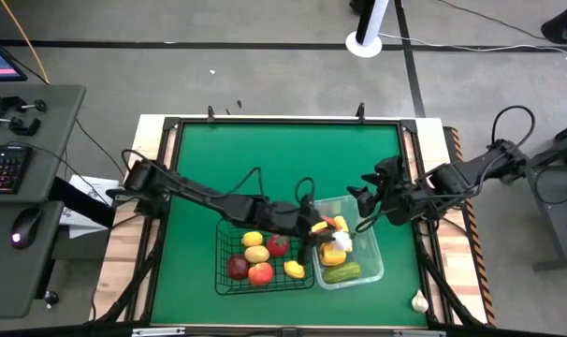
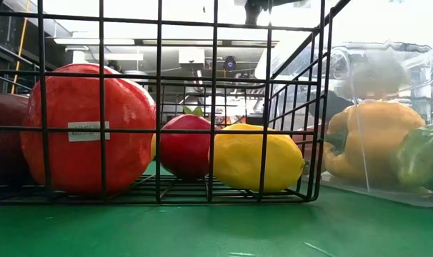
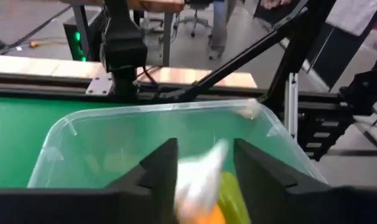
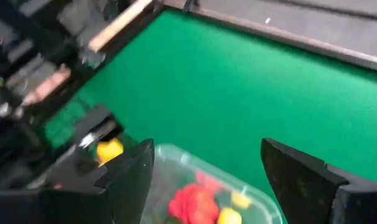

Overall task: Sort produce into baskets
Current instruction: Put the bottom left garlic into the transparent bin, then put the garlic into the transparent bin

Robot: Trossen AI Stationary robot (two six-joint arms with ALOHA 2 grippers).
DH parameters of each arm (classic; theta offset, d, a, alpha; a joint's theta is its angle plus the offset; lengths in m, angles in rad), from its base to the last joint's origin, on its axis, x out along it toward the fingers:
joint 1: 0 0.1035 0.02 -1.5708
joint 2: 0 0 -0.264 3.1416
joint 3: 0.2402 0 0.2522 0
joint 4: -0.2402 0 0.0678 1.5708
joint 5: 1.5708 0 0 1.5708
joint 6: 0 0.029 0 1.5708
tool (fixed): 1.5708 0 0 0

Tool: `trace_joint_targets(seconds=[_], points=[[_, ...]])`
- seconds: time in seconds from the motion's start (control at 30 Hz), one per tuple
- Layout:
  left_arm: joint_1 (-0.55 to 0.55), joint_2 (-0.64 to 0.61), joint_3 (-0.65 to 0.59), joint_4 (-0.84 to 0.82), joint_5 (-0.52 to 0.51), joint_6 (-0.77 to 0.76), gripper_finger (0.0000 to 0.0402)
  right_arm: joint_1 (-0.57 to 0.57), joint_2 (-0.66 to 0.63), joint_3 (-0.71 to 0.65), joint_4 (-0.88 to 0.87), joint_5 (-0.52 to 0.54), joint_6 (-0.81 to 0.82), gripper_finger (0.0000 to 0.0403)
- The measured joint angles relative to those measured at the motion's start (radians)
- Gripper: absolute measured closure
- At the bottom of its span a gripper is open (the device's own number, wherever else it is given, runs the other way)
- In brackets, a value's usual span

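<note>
White and blurred, a garlic (image 3: 198,177) sits between the fingers of the left tool (image 3: 204,171), which hangs over the clear plastic tub (image 1: 372,245). In the left wrist view the two dark fingers stand a little apart with the pale bulb in the gap; whether they are pinching it or have just let it go I cannot tell, though the smear suggests it may be dropping. From above, the same white lump shows at the tub's near-centre, over a yellow pepper (image 2: 370,139), a green cucumber (image 1: 341,272) and something red.

The step in hand looks like the placing of the garlic into the tub. Next to the tub, touching or nearly so, the black wire basket (image 1: 224,245) holds a red apple (image 2: 84,128), a lemon (image 2: 256,157), a smaller red fruit (image 2: 184,146) and more, so most of the sorting seems done.

The right tool (image 4: 204,165) hovers beside the tub's far corner, its fingers spread wide and holding nothing.

One more garlic (image 1: 420,301) lies near the edge of the green mat, well apart from both containers. By my reading, the next move calls for the left arm to lift clear of the tub without snagging the rim, and then for the right arm, being nearer, to reach that stray bulb.
</note>
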Motion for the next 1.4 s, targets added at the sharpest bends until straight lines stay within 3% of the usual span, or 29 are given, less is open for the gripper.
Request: trace_joint_targets(seconds=[0.1, 0.17, 0.33, 0.43, 0.6, 0.73, 0.87, 1.2, 1.4], points=[[0.012, -0.013, 0.041, -0.105, 0.001, 0.018, 0.0227, -0.001, -0.024, 0.000, -0.038, -0.087, -0.006, 0.0116], [0.021, -0.058, 0.069, -0.265, 0.000, 0.050, 0.0208, -0.001, -0.040, 0.000, -0.087, -0.183, 0.035, 0.0116], [0.049, -0.234, 0.073, -0.581, -0.068, 0.054, 0.0190, 0.027, -0.035, -0.009, -0.327, -0.566, 0.196, 0.0116], [0.056, -0.358, 0.003, -0.614, -0.156, 0.039, 0.0189, 0.085, -0.027, -0.077, -0.356, -0.774, 0.257, 0.0116], [0.055, -0.585, -0.135, -0.558, -0.307, -0.063, 0.0188, 0.183, -0.024, -0.268, -0.171, -1.054, 0.374, 0.0116], [0.036, -0.708, -0.230, -0.514, -0.410, -0.108, 0.0188, 0.231, -0.015, -0.396, -0.027, -1.155, 0.451, 0.0116], [0.025, -0.783, -0.287, -0.484, -0.467, -0.117, 0.0188, 0.267, 0.035, -0.466, 0.025, -1.272, 0.425, 0.0116], [0.025, -0.789, -0.315, -0.475, -0.465, -0.125, 0.0188, 0.339, 0.247, -0.421, 0.184, -1.375, -0.036, 0.0116], [0.025, -0.786, -0.315, -0.475, -0.463, -0.125, 0.0188, 0.427, 0.420, -0.336, 0.175, -1.408, -0.252, 0.0116]])
